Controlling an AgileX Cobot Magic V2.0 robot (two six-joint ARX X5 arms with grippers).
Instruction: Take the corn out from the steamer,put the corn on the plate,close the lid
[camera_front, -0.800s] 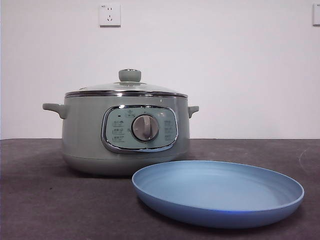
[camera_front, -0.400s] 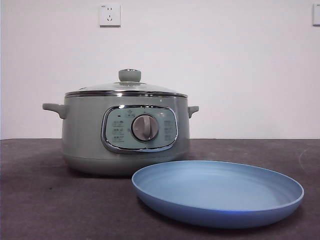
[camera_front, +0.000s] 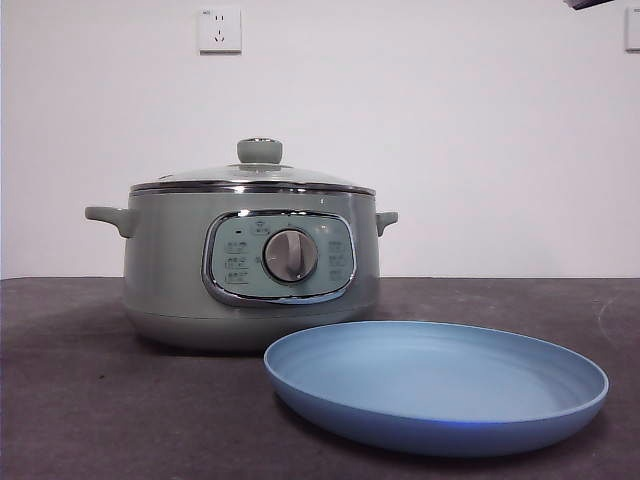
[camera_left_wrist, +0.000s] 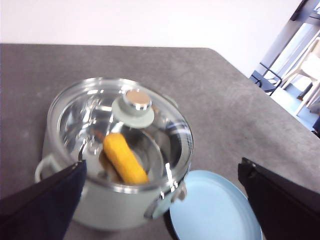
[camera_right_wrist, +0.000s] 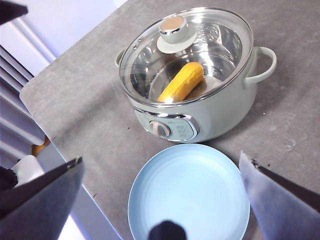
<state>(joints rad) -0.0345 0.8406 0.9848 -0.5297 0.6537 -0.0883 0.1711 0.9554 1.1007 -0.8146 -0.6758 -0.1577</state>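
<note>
The sage-green steamer (camera_front: 170, 270) stands on the table with its glass lid (camera_front: 250, 176) shut on it. The yellow corn (camera_left_wrist: 125, 157) lies inside and shows through the glass in both wrist views (camera_right_wrist: 181, 81); the front view hides it. The empty light-blue plate (camera_front: 440, 400) lies in front of the steamer, to its right. My left gripper (camera_left_wrist: 162, 164) hangs open high above the steamer and plate. My right gripper (camera_right_wrist: 161, 157) hangs open high above the plate (camera_right_wrist: 190, 190). Neither touches anything.
The dark grey table (camera_front: 80, 400) extends around the steamer and plate. Its edge (camera_right_wrist: 45, 135) runs close to the plate in the right wrist view. A wall socket (camera_front: 219, 29) sits above the steamer. A dark arm tip (camera_front: 590, 3) shows at the top right corner.
A dark arm tip has come into the front view's top right corner. The steamer, lid and plate have not moved.
</note>
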